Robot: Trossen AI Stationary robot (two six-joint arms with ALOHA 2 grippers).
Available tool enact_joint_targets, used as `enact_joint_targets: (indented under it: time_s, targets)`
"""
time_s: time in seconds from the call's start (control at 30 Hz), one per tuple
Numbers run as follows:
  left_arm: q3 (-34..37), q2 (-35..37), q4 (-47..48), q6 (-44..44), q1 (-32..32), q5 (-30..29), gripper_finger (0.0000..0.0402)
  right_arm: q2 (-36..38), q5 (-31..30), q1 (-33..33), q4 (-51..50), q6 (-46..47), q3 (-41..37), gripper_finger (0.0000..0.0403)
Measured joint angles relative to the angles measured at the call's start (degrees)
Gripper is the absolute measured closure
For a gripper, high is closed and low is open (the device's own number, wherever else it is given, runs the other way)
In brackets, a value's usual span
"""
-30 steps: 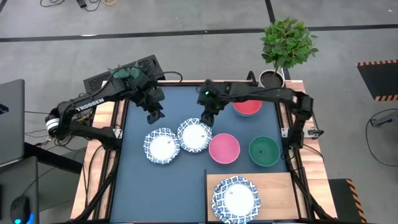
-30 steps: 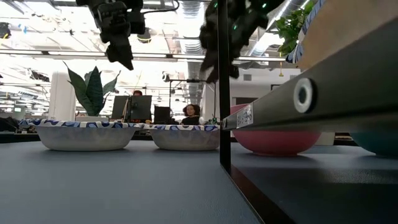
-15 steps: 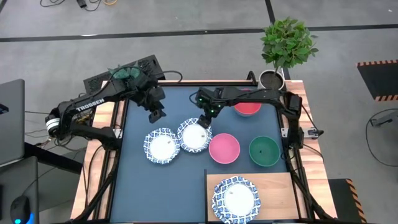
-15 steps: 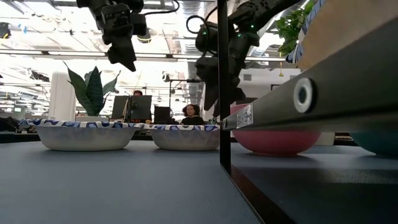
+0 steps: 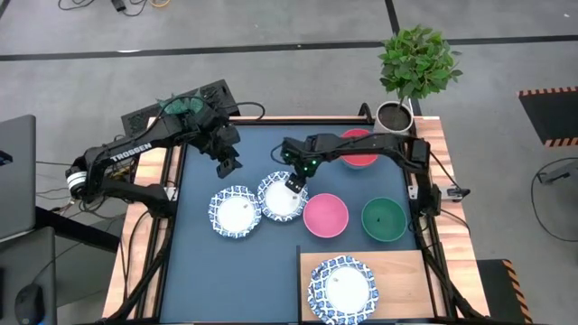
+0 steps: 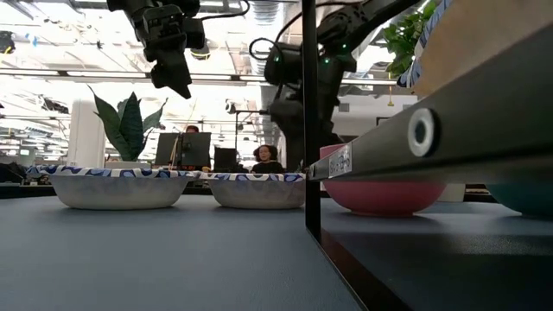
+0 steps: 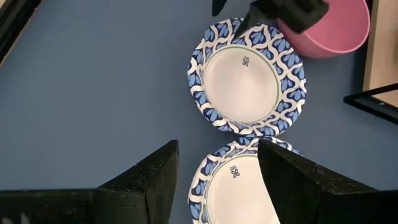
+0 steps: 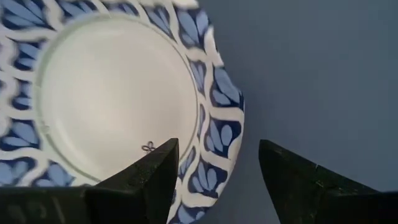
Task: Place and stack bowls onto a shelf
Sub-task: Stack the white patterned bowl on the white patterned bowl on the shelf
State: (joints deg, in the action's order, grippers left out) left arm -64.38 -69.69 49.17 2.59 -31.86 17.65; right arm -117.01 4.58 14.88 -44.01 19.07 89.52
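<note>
Two white bowls with blue patterned rims stand side by side on the dark blue tabletop, one to the left (image 5: 235, 213) and one to the right (image 5: 282, 197). A pink bowl (image 5: 325, 215), a green bowl (image 5: 383, 219) and a red bowl (image 5: 358, 150) stand to their right. Another blue-rimmed bowl (image 5: 341, 289) sits on the light wood shelf (image 5: 397, 271). My right gripper (image 5: 293, 183) (image 8: 217, 174) is open and low over the right-hand white bowl's far right rim (image 8: 217, 124), one finger inside the rim and one outside; no touch shows. My left gripper (image 5: 228, 165) (image 7: 217, 180) hangs open above the table, beyond the left-hand white bowl.
A potted plant (image 5: 415, 63) stands at the table's far right corner. The shelf's dark frame post (image 6: 309, 121) stands in front of the low view. Bare blue tabletop (image 5: 235, 280) lies near the left of the shelf. People sit in the room behind the table (image 6: 263, 155).
My right gripper has come down and a little toward the table's near edge, onto the far right rim of the right-hand white bowl. Its arm has stretched farther down. The bowls have stayed where they were.
</note>
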Motion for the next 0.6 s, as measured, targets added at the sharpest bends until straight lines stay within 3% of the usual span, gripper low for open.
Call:
enact_joint_targets:
  time_s: [0.33,0.43,0.6]
  targets:
    - [0.0,0.0,0.0,0.2,0.0,0.0,0.0198,-2.4,-0.1,-0.4,-0.7,0.8,0.0,0.017]
    - [0.0,0.0,0.0,0.2,0.0,-0.2,0.0198,-2.4,-0.1,-0.4,-0.6,2.7,0.0,0.0212]
    - [0.0,0.0,0.0,0.8,0.0,-0.3,0.0198,-2.4,1.0,0.6,-0.7,5.2,0.0,0.0323]
